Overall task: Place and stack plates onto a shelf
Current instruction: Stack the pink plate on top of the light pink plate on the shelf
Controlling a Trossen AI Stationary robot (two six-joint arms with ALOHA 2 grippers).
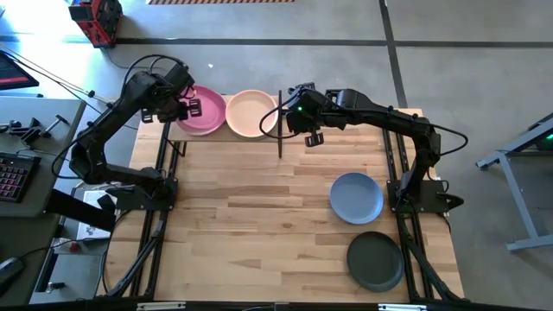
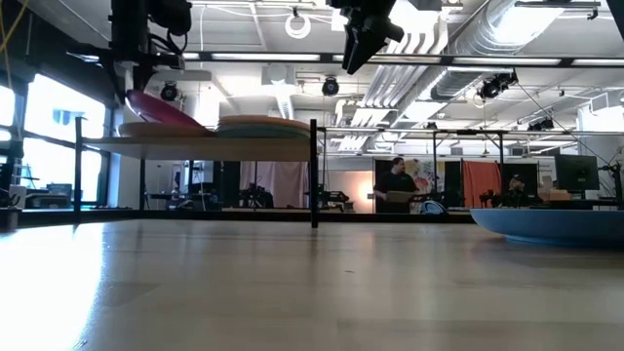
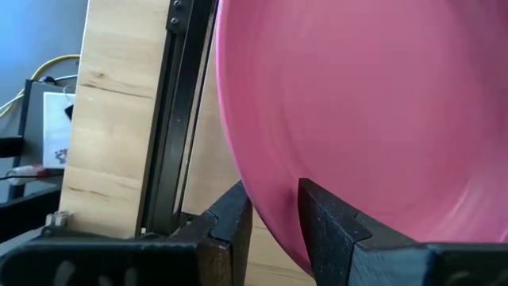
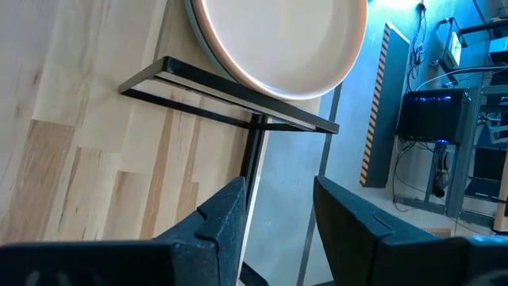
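The shelf (image 2: pixel 214 147) stands at the table's far edge on black posts. On its left half a magenta plate (image 1: pixel 204 112) lies tilted, its left rim raised and its right part down on a beige stack (image 2: pixel 156 129). My left gripper (image 1: pixel 188 109) is shut on that raised rim. On the right half a peach plate (image 1: pixel 251 113) tops a second stack. My right gripper (image 1: pixel 313 136) hangs open and holds nothing, above the table just right of the shelf's right post (image 4: pixel 252 151). My left gripper pinches the magenta plate's left rim (image 3: pixel 274 226) between its two fingers, one finger (image 3: pixel 329 230) on the plate's inner face and the other (image 3: pixel 232 230) on its outer side. The fingers come steeply from above. The plate slants down from the hold onto the stack.
A slate-blue plate (image 1: pixel 356 197) and a dark charcoal plate (image 1: pixel 375 261) lie on the table's right side, near the right arm's base. The middle and left of the plank tabletop (image 1: pixel 251 216) are bare wood. People stand far off in the room behind.
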